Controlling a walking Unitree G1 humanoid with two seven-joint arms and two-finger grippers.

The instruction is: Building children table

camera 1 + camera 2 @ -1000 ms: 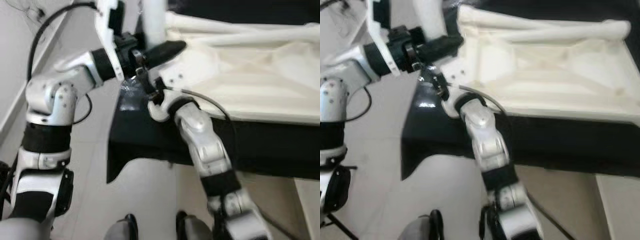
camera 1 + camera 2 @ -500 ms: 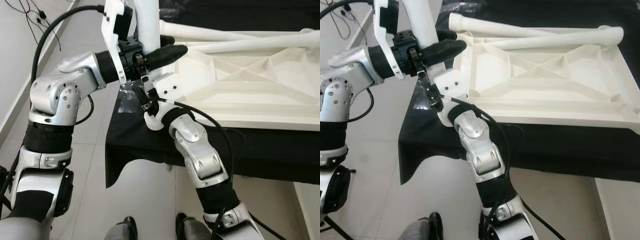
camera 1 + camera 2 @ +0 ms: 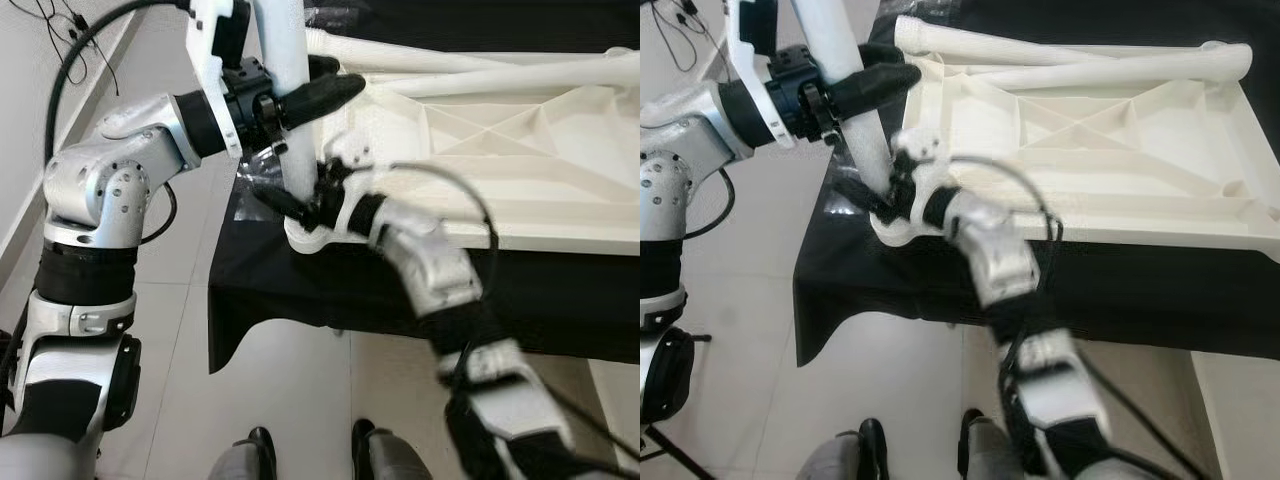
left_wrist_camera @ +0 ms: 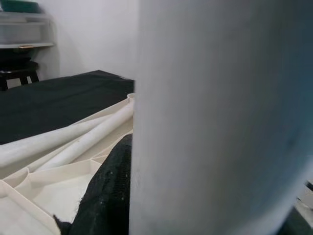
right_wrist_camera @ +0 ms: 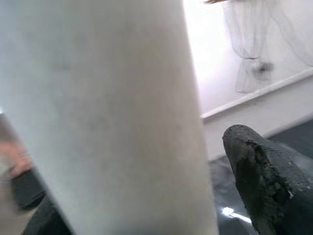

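A white plastic tabletop [image 3: 520, 150] lies upside down on a surface draped in black cloth [image 3: 270, 280]. At its near left corner a white table leg [image 3: 278, 40] stands nearly upright. My left gripper [image 3: 345, 74] is shut on the leg partway up. My right gripper [image 3: 283, 200] is at the leg's base by the corner socket, with its fingers on either side. In the right wrist view one fingertip [image 5: 259, 186] stands apart from the leg [image 5: 112, 112], so this gripper is open. Two more white legs [image 3: 1090, 70] lie along the tabletop's far edge.
Grey tiled floor [image 3: 270, 380] runs along the left of the draped surface, with a white wall and loose black cables [image 3: 60, 40] at the far left. A person's feet [image 3: 260, 450] show at the bottom. A pale edge [image 3: 615, 400] sits at the bottom right.
My right arm has swung its elbow out to the right and is blurred, and its gripper has come in around the leg's base. The left gripper still holds the leg.
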